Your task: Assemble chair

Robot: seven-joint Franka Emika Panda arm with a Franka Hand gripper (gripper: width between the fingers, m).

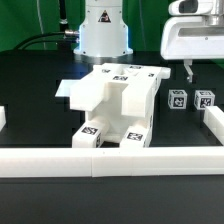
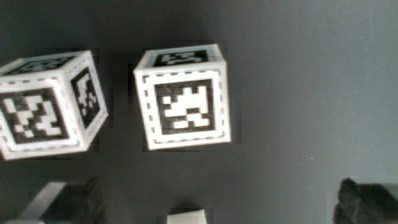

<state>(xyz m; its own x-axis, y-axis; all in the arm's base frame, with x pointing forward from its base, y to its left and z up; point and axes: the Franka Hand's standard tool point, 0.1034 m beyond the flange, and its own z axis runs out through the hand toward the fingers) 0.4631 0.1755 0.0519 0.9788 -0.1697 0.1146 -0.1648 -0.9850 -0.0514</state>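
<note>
Ext view: part-built chair [image 1: 115, 95]; small blocks [image 1: 177, 98] just beside it, ext view's right, gripper [image 1: 187, 72] hovering beside them. Wrist view: jaws wide apart, nothing held. Blocks prob. light, stiff, smooth; grip across flat sides.

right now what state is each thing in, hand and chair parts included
chair body: several parts joined, resting on the table, not held
block nearer the chair body: loose, standing on the table, not held
block farther from the chair body: loose, standing beside the first, small gap between
rail: lying across the table
hand: open, empty, hovering beside both blocks
</note>
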